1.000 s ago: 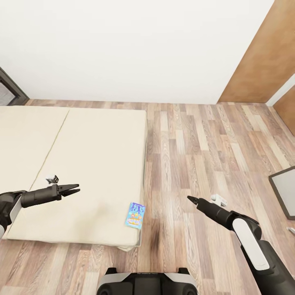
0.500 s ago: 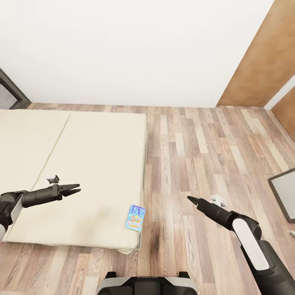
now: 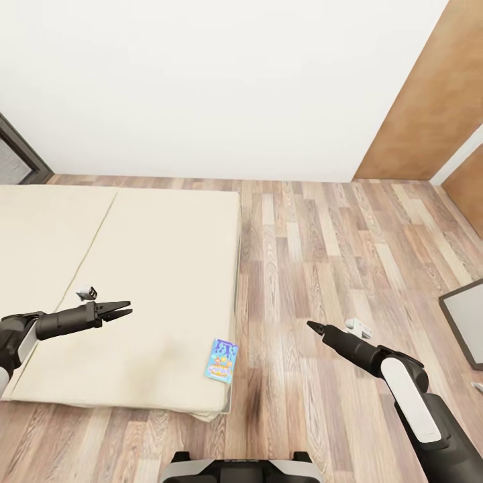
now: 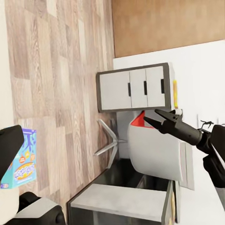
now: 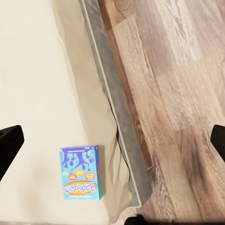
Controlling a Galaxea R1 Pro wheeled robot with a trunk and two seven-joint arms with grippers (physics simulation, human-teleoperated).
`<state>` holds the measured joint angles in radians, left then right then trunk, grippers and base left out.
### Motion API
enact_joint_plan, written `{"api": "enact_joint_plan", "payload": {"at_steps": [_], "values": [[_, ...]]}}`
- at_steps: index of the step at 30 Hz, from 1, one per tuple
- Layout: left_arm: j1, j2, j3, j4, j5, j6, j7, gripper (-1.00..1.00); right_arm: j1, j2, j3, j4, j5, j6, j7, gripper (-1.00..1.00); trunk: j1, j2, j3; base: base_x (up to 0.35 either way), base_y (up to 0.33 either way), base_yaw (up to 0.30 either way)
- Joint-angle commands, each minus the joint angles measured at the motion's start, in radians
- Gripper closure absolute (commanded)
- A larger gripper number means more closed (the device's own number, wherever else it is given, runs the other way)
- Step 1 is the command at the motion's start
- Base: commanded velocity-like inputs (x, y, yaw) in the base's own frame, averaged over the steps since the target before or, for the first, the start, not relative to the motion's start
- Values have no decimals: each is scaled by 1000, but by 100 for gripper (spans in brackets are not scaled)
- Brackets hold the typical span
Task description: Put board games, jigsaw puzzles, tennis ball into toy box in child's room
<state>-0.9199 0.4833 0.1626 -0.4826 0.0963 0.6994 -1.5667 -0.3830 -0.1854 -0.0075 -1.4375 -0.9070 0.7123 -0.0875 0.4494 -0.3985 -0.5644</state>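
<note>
The small teal-blue board game box point(image 3: 222, 360) lies flat at the cream bed's point(image 3: 134, 282) near corner. Both black grippers, left point(image 3: 124, 310) and right point(image 3: 310, 326), hang empty, fingers spread. A clumsy grab could push it off the bed's edge.

Print on the small teal-blue board game point(image 5: 81, 172)

Its lid carries purple lettering up top and a curved title on a yellow-orange banner lower down, between the right gripper's fingertips in the wrist view; the title reads 'Balderdash', upside down; no other text is readable.
</note>
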Motion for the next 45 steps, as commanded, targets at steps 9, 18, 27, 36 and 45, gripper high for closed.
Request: {"api": "enact_joint_plan", "payload": {"at_steps": [9, 18, 27, 36, 45], "values": [[-1, 1, 0, 1, -1, 8, -4, -100, -1, 1, 0, -1, -10, 4, -12, -100, 1, -2, 14, 0, 0, 0], [-1, 1, 1, 0, -1, 8, -4, -100, -1, 2, 0, 0, -10, 4, -14, -100, 1, -2, 29, 0, 0, 0], [-1, 2, 1, 1, 0, 8, -4, -100, -1, 3, 0, 2, -11, -17, -14, -100, 1, -2, 44, 0, 0, 0], [-1, 5, 1, 0, -1, 8, -4, -100, -1, 2, 0, 2, -12, -41, -12, -100, 1, -2, 59, 0, 0, 0], [-1, 6, 1, 0, -1, 8, -4, -100, -1, 1, 0, 4, -12, -44, -14, -100, 1, -2, 74, 0, 0, 0]]}}
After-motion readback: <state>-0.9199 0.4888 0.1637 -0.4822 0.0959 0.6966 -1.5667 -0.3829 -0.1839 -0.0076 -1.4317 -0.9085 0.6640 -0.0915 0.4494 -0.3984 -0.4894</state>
